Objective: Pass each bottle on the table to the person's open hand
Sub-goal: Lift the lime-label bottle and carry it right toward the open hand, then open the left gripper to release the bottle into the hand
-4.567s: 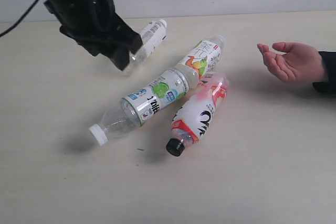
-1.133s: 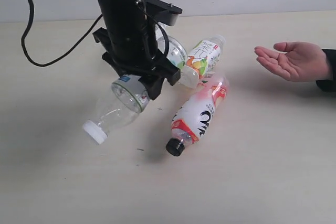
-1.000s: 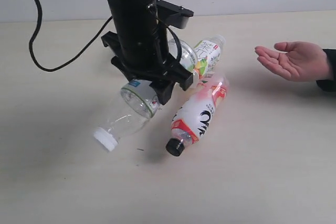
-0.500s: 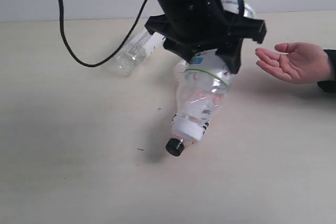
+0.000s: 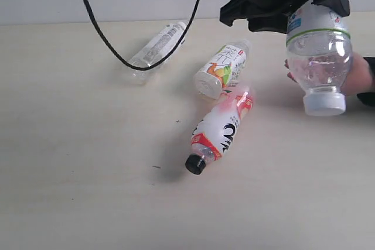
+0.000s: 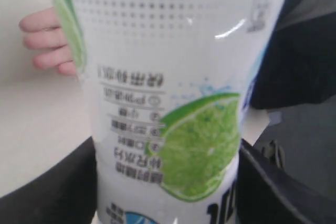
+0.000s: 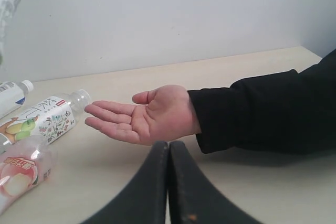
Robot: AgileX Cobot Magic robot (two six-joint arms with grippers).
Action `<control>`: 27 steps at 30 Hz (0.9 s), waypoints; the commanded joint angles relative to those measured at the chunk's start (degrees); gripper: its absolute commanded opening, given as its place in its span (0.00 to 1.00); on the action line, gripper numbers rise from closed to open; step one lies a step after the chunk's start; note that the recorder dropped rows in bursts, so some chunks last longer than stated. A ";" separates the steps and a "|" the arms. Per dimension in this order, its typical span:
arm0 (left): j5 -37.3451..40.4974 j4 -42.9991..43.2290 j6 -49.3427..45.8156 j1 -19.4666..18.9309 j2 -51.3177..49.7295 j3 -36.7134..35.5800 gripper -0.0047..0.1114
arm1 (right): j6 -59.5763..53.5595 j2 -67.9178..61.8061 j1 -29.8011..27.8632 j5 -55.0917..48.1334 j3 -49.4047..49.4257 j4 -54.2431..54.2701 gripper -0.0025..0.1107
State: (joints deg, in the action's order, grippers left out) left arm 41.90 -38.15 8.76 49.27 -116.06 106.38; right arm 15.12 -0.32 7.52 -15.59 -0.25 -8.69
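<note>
My left gripper [image 5: 313,7] is shut on the green-blue label bottle [image 5: 319,57] and holds it in the air, white cap [image 5: 324,103] down, right in front of the person's open hand [image 5: 358,74]. In the left wrist view that bottle [image 6: 173,103] fills the frame between the black fingers [image 6: 47,192], with the person's fingertips [image 6: 50,45] behind it. The fruit-label bottle [image 5: 221,69], the black-capped red-white bottle [image 5: 222,127] and the small plain bottle [image 5: 157,45] lie on the table [image 5: 88,191]. My right gripper [image 7: 168,145] is shut and empty, well above the table, well back from the open hand [image 7: 152,114].
A black cable [image 5: 111,39] loops down from the left arm over the back of the table near the small bottle. The person's dark sleeve [image 7: 262,108] lies along the table's right side. A pale wall stands behind the table.
The left gripper picked the green-blue label bottle off the table and carried it up and right to the hand, the cap swinging down. The other bottles and the hand stayed put.
</note>
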 commanded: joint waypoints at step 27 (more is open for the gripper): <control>-14.43 -21.28 -8.76 -0.16 -31.37 26.28 0.07 | 0.03 0.32 0.11 0.48 0.25 -0.23 0.02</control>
State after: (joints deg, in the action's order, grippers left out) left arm 28.12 -59.01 0.41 49.27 -146.20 131.47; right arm 15.12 -0.32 7.52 -15.59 -0.25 -8.69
